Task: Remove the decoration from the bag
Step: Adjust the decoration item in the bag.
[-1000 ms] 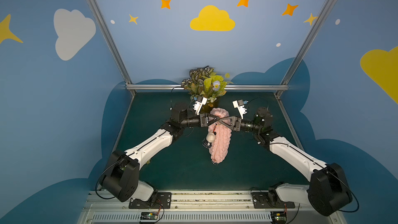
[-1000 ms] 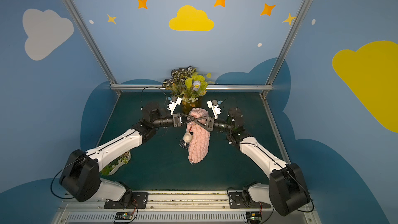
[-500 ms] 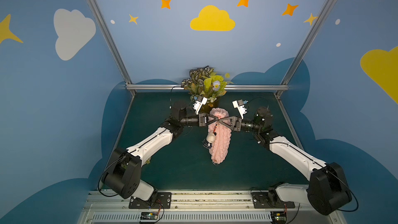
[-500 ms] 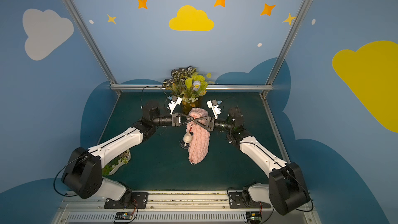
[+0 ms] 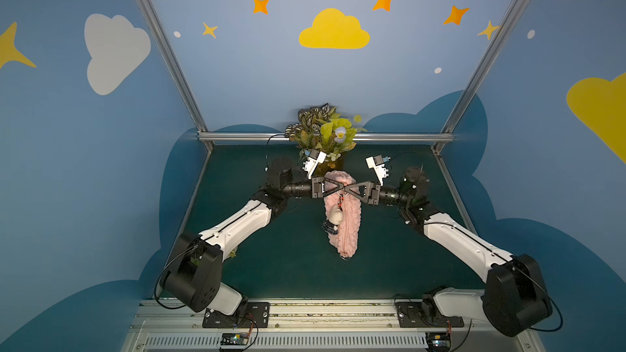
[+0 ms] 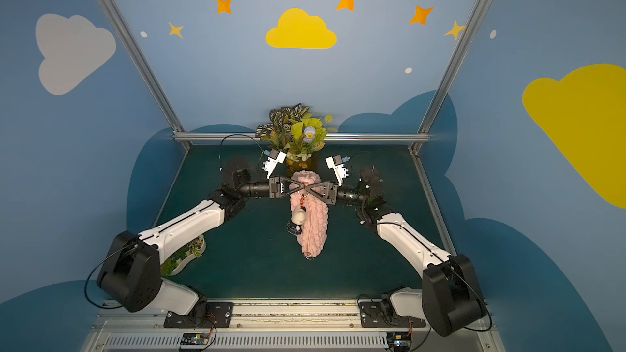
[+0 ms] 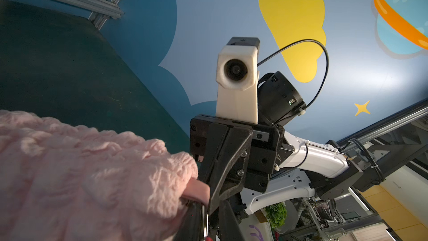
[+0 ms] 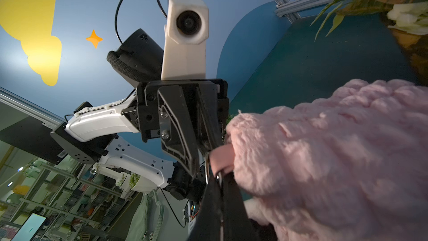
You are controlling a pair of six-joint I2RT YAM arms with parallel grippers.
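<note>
The pink knit bag (image 5: 350, 221) (image 6: 316, 225) lies lengthwise on the green mat, its far end raised where both grippers meet. The decoration (image 5: 335, 216) (image 6: 298, 217), a small cream doll, hangs by a red cord against the bag's left side. My left gripper (image 5: 342, 187) (image 7: 210, 207) comes in from the left, its fingers nearly together with the decoration's metal ring (image 7: 206, 216) between them. My right gripper (image 5: 347, 189) (image 8: 218, 177) comes in from the right and is shut on the bag's pink tab (image 8: 221, 158) (image 7: 199, 188). The two grippers' tips cross.
A vase of foliage (image 5: 325, 137) stands just behind the bag at the back rail (image 5: 237, 136). A white planter with greenery (image 6: 183, 255) sits under my left arm at the mat's left edge.
My left gripper's jaws have drawn closer together around the ring. The bag has turned slightly, the doll has shifted a little to the right, and the right gripper has stayed in place.
</note>
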